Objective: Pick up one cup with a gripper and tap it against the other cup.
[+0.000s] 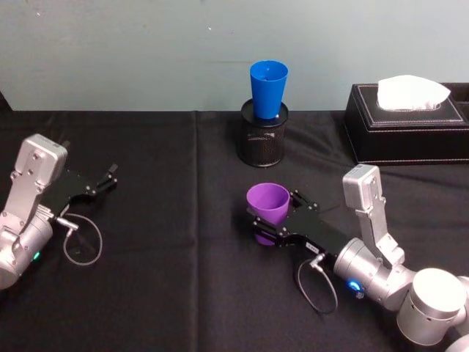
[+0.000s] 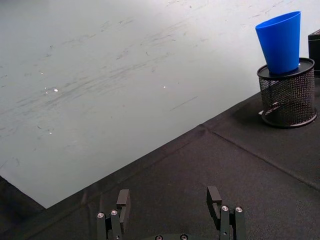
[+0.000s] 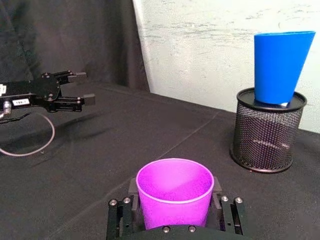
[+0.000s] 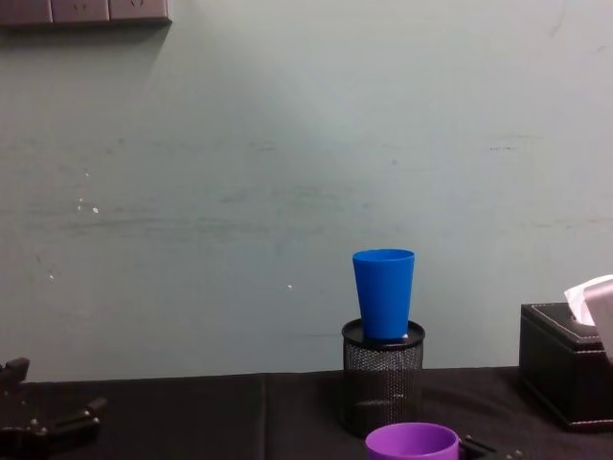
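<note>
Purple cup [image 1: 267, 203] sits upright, clamped between the right pincer's [image 1: 265, 224] closed fingers.

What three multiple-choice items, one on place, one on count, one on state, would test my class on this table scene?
1. Where is the bright blue plastic tumbler?
A. on the black mesh pen holder
B. on the black tissue box
C. lying on the black tablecloth

2. How many tumblers are there?
A. one
B. two
C. three

3. How is the right gripper?
A. open, holding nothing
B. shut on the purple plastic tumbler
C. shut on a cable

Key: 1 A, its base sits on the holder's closed end; 2 B, one blue and one purple; 3 B, its jaws flank the upright purple cup.
</note>
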You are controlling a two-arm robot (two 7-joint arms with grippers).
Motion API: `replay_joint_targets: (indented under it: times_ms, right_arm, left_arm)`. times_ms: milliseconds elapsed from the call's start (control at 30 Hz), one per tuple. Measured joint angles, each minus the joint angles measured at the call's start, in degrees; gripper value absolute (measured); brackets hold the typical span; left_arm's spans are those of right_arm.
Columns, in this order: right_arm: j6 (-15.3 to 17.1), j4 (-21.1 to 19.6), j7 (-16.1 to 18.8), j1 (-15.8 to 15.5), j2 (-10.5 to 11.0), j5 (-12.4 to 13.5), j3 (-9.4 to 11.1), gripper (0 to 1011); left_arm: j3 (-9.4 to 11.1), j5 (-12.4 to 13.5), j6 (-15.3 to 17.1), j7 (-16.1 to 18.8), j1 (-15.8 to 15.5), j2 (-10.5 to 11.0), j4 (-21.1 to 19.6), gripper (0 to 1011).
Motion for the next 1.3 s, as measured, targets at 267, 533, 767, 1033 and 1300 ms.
replay_joint_targets:
  times_ms: [267, 533, 767, 1033, 1300]
  right_arm:
    - [-0.2, 0.0, 0.0, 0.0, 0.0, -0.1, 0.0, 1003]
    - [-0.3, 0.0, 0.0, 0.0, 0.1, -0.2, -0.1, 1003]
    - [-1.6, -2.6, -1.5, -0.9, 0.6, -1.4, 0.3, 1003]
    - [-1.2, -6.6, -1.7, -1.9, 0.9, 0.1, 1.7, 1003]
    - [0.0, -10.5, -6.8, -2.8, -0.5, 1.3, 4.8, 1002]
  left_arm:
    - [0.0, 0.0, 0.0, 0.0, 0.0, 0.0, 0.0, 1005]
    - [0.0, 0.0, 0.0, 0.0, 0.0, 0.0, 0.0, 1005]
    - [0.0, 0.0, 0.0, 0.0, 0.0, 0.0, 0.0, 1005]
    - [0.0, 0.0, 0.0, 0.0, 0.0, 0.0, 0.0, 1005]
    - [0.0, 0.0, 0.0, 0.0, 0.0, 0.0, 0.0, 1005]
